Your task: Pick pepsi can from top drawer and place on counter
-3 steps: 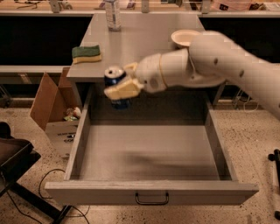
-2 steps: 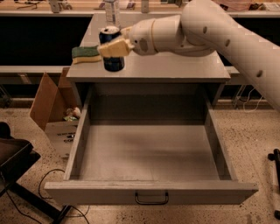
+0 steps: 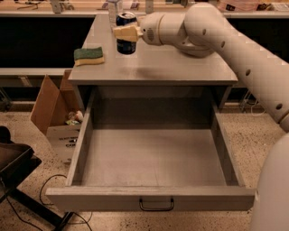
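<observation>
The pepsi can is dark blue with a silver top and is held upright over the far left part of the grey counter. My gripper reaches in from the right, and its cream fingers are closed around the can's middle. The can's base is clear of the counter. The top drawer is pulled fully out below the counter; its inside shows nothing, and its dark handle sits on the front panel.
A green and yellow sponge lies on the counter's left edge. A clear bottle stands at the counter's back. An open cardboard box stands on the floor to the left. A dark stand is at the lower left.
My gripper has carried the can up from above the drawer, then back over the counter to a spot right of the sponge.
</observation>
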